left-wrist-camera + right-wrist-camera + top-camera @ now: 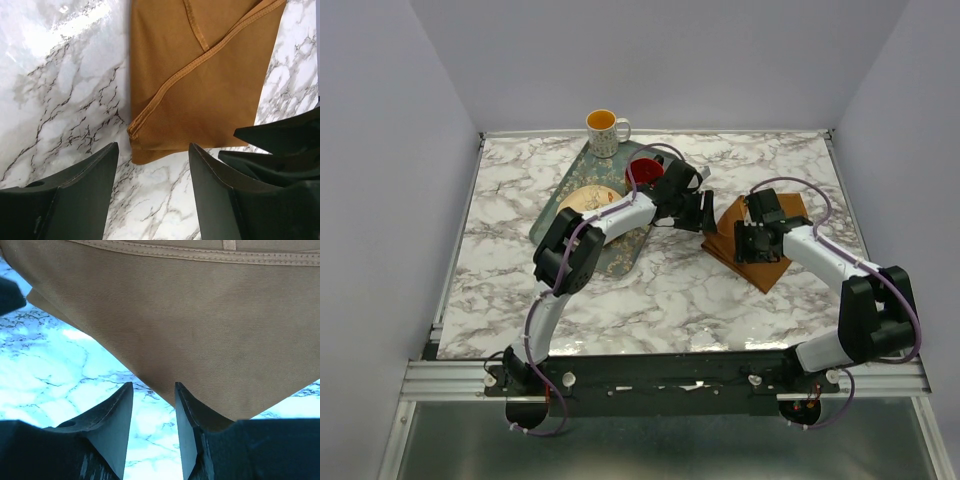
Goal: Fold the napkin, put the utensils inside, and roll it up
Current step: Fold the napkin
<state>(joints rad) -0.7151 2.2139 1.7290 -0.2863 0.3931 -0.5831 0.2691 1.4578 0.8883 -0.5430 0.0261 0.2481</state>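
Marble table from overhead: left arm raised from its base at 7 o'clock, folded at a black elbow over the dark green tray, then stretched toward 3 o'clock past the plate and the red cup, with the left gripper poised just beside the 9 o'clock corner of the napkin. Right arm raised from its base at 5 o'clock, doubled at a black elbow near the table's right edge and angled toward 10 o'clock, right gripper hanging over the middle of the cloth. Napkin rust-brown, folded into a diamond with stitched hems showing, flat on the marble at 3 o'clock of the table's centre, apart from the tray. Mug standing at the tray's 12 o'clock end. From the left wrist: fingers spread wide, bare marble in the gap, nothing held, the cloth's folded corner at 12 o'clock just ahead of the tips. From the right wrist: fingers parted more narrowly, marble showing between them, nothing clamped, a folded edge of the cloth reaching down from 12 o'clock to the gap and passing behind the 3 o'clock finger; impossible to tell whether that finger touches the fabric.
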